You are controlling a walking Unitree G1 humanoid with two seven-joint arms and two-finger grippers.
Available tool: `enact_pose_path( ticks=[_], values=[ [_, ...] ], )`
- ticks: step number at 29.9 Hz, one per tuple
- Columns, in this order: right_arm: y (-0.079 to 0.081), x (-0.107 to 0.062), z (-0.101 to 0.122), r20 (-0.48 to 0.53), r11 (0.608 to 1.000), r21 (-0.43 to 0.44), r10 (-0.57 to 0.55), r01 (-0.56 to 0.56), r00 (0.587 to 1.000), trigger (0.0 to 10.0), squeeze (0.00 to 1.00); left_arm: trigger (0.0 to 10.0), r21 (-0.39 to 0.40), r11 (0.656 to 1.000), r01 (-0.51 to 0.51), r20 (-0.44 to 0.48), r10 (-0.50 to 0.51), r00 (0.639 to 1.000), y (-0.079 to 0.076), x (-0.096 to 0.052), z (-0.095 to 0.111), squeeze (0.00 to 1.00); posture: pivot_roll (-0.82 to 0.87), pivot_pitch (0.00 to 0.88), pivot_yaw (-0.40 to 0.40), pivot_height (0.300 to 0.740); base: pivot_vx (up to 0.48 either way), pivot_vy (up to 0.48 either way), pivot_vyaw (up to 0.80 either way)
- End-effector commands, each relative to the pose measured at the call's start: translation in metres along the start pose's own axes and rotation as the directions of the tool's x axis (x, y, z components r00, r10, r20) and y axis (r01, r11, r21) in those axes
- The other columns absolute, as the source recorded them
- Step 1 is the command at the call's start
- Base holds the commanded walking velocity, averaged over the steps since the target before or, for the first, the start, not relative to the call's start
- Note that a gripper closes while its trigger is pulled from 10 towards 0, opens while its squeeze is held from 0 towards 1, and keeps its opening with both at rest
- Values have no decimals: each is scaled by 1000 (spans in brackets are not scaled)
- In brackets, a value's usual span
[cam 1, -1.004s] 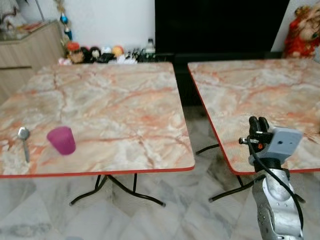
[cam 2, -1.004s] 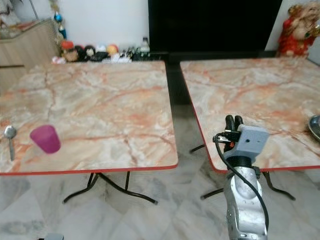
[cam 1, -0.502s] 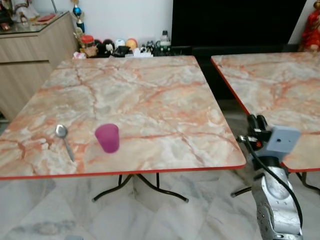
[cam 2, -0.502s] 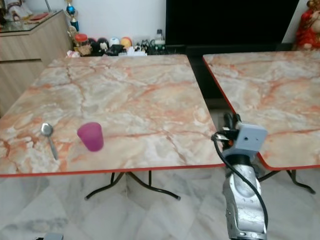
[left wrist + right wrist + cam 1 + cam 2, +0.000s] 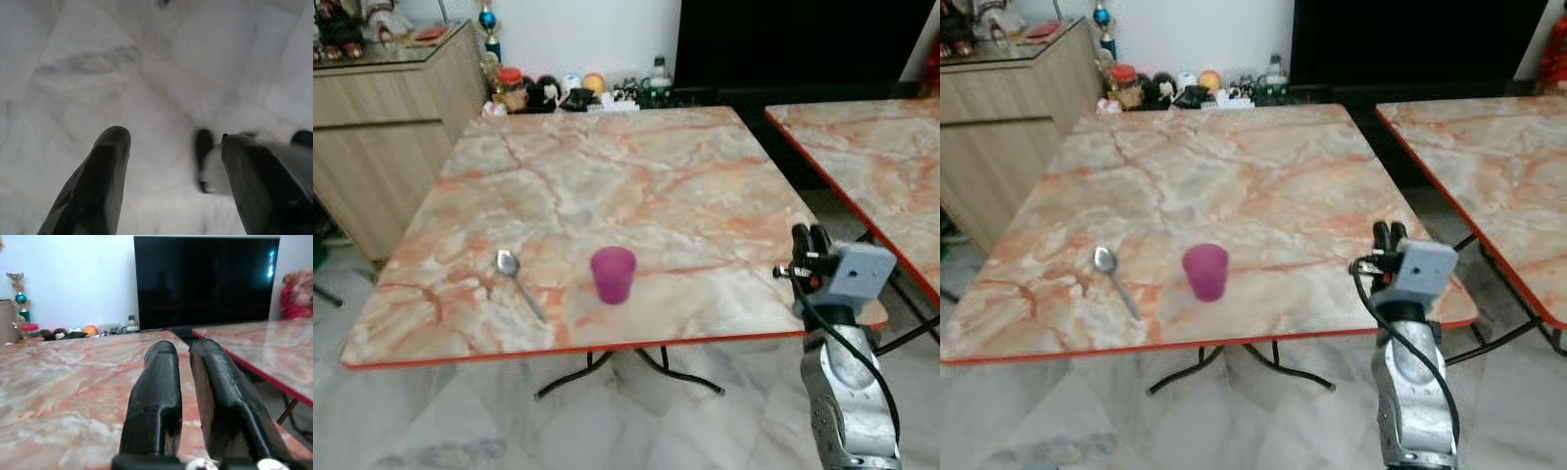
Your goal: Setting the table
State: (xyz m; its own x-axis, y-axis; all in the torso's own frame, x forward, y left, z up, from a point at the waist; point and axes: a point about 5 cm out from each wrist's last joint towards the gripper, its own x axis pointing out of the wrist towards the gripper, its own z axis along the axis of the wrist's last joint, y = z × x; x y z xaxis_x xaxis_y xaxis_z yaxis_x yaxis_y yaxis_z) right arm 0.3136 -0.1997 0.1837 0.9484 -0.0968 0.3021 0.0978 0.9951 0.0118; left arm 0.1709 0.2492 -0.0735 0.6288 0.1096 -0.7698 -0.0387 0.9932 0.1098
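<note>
Progress: early. Pink cup [image 5: 612,273] stands near the marble table's [image 5: 636,176] front edge, spoon [image 5: 517,278] just beside it. Right gripper [image 5: 807,238] raised at that table's front corner, fingers closed, empty. Left gripper [image 5: 171,161] spread, empty, over floor. Other settings apparently still to come.

Cup [image 5: 612,274] on table [image 5: 636,186] near front edge; spoon [image 5: 518,281] just left of it; second table [image 5: 862,147] to the right.

The second table [image 5: 862,147] is cut off at the edge; shelf trinkets [image 5: 563,93] too small to identify.
</note>
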Motion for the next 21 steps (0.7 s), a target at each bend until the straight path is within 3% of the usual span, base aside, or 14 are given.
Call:
enact_pose_path(
  ticks=[1,13,21],
  values=[
    [8,2,5,20,1000,12,22,-22,1000,10000,0,10000,-1,1000,-15,-26,15,1000,5,-3,-8,0,-1,81,-8,740,0,480,0],
    [10,3,5,24,1000,12,27,-27,999,10000,0,10000,-2,1000,-17,-24,17,1000,6,-3,-7,0,1,81,-7,740,0,480,0],
    [12,3,4,21,999,13,30,-30,999,10000,0,10000,4,1000,-23,-21,23,1000,7,-3,-6,0,4,85,-4,740,0,64,0]
  ],
)
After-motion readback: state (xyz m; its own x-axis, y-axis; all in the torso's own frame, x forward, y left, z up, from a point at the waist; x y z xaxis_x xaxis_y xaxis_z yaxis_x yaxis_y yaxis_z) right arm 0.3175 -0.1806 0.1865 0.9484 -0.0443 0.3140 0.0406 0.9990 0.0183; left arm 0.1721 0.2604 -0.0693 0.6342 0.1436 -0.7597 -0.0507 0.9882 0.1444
